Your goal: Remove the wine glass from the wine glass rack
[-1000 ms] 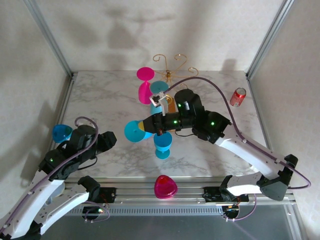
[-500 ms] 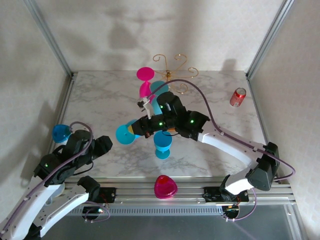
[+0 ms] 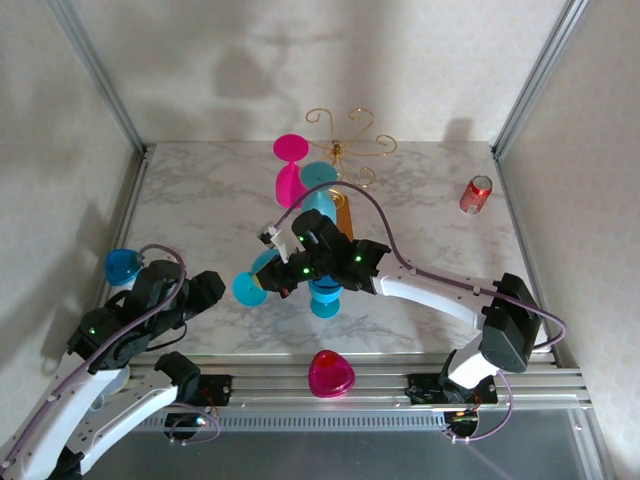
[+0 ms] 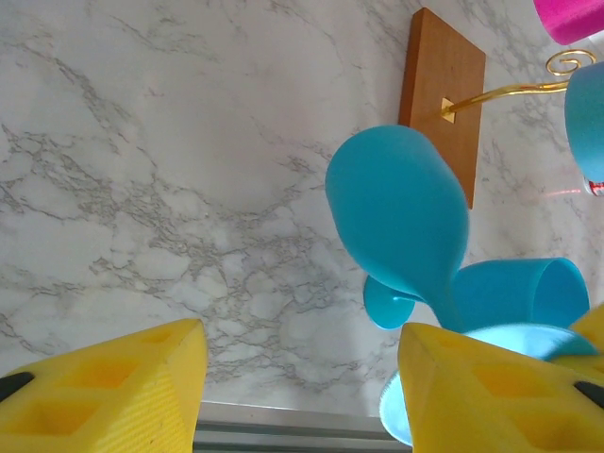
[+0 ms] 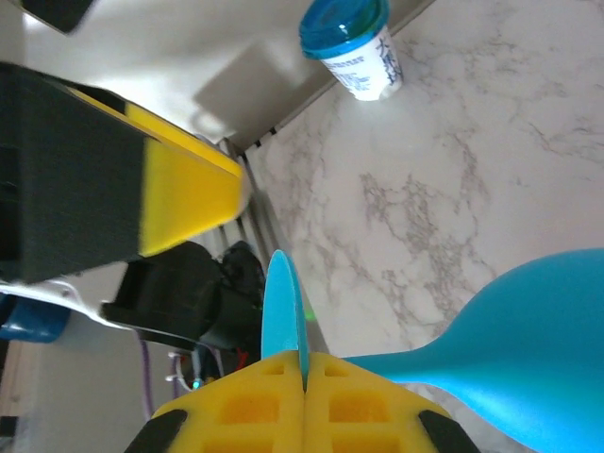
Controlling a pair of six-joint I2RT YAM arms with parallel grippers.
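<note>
- Wine glass (image 3: 250,287), blue, is off the rack (image 3: 345,148), held sideways above the table (image 3: 200,200), near its front.
- Right gripper (image 5: 304,377) is clamped tight on its foot.
- Left gripper (image 4: 297,377) gapes half open nearby, empty.

Soda can (image 3: 476,194) right of rack (image 3: 345,214)

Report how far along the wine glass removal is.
Done: one blue glass is off the rack, clear of its gold arms. In hand: the right gripper is shut on its foot, holding it above the table. Left: set it down; a pink glass hangs on the rack.
</note>
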